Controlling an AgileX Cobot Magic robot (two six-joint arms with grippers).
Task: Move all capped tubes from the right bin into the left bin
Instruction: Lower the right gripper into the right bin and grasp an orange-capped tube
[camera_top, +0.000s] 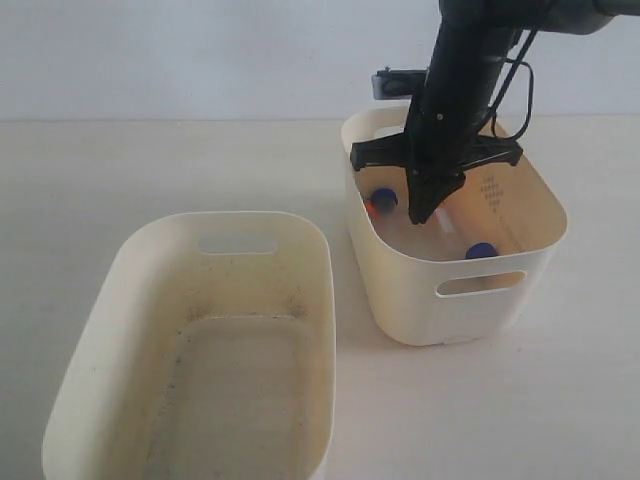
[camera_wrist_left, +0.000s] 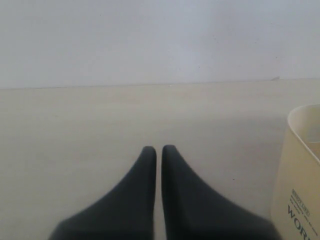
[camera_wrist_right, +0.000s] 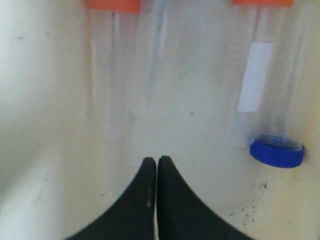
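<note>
My right fingers (camera_wrist_right: 157, 167) are pressed together on nothing, low inside the right bin (camera_top: 420, 300). The tubes (camera_wrist_right: 252, 90) lie on its floor with a blue cap (camera_wrist_right: 277, 152) near my tips, and none is in the left bin (camera_top: 150, 240) beside it, so I judge this is the first pick. Next I must spread these fingers and settle them around one tube's body, clear of the right bin's wall. My left fingers (camera_wrist_left: 159, 150), closed and empty, hang over the counter (camera_wrist_left: 75, 115) outside that bin.
</note>
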